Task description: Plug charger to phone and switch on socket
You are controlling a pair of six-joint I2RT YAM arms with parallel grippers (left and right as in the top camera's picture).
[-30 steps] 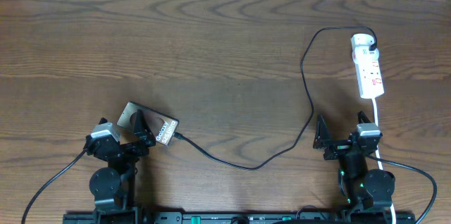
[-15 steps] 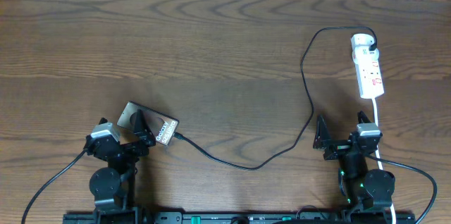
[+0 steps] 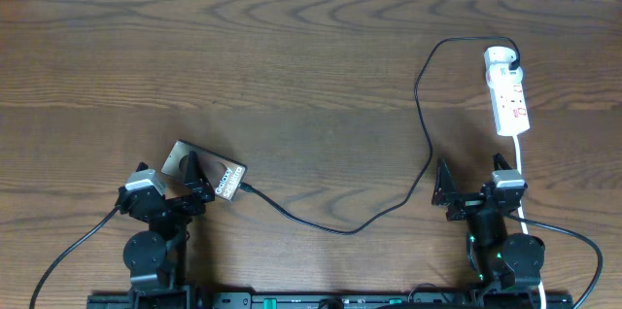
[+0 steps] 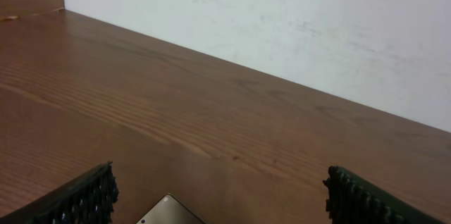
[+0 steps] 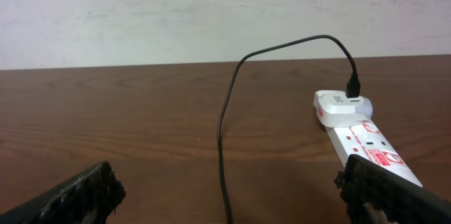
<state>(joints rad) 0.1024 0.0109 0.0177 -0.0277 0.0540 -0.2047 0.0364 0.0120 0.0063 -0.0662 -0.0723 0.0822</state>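
Note:
The phone lies flat at the front left, its white lettering toward the right end; one corner shows in the left wrist view. The charger cable runs from the phone's right end, where its plug tip sits, across the table to the white plug on the socket at the right. The socket also shows in the right wrist view, with the cable beside it. My left gripper is open well above the table near the phone. My right gripper is open and empty, in front of the socket.
A white cord runs from the socket's near end toward the right arm. A pale wall stands behind the table's far edge. The wooden table spreads between the arms.

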